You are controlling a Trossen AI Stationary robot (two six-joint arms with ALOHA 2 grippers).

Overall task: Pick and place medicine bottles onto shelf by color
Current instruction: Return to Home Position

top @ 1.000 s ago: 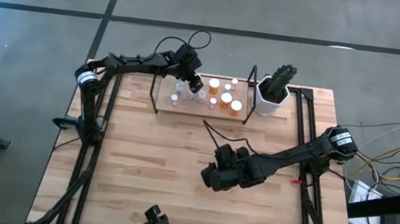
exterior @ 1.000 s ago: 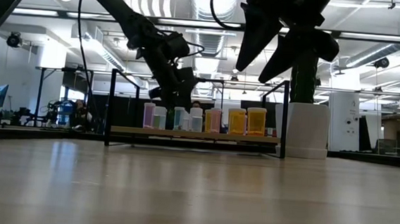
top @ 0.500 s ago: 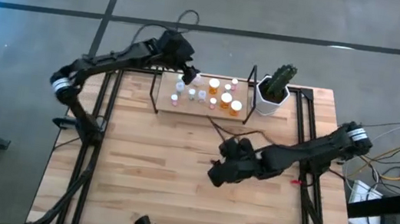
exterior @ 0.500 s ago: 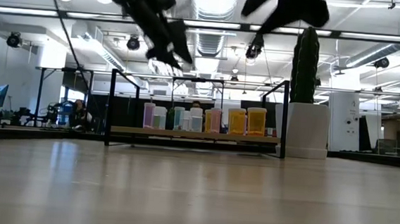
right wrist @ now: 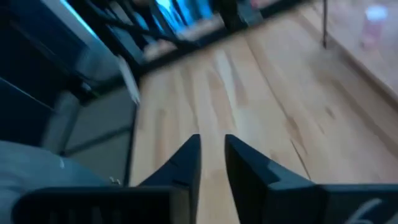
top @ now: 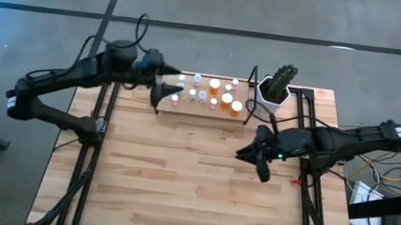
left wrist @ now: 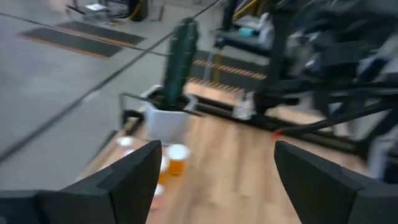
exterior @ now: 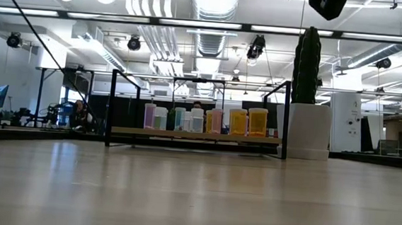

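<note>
Now left gripper (top: 168, 79) jaws wide at shelf (top: 163, 104) left edge; right gripper (top: 250, 156) near-closed, empty, mid-table.

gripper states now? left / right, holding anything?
Left gripper: open, empty, by the shelf's left end.
Right gripper: fingers nearly together, nothing between them, over bare table.

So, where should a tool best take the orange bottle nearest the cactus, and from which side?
Probably by its white cap, from straight above. The orange bottle stands upright at the shelf end, with other bottles close beside it and a wire upright near, so a side approach looks crowded.
</note>
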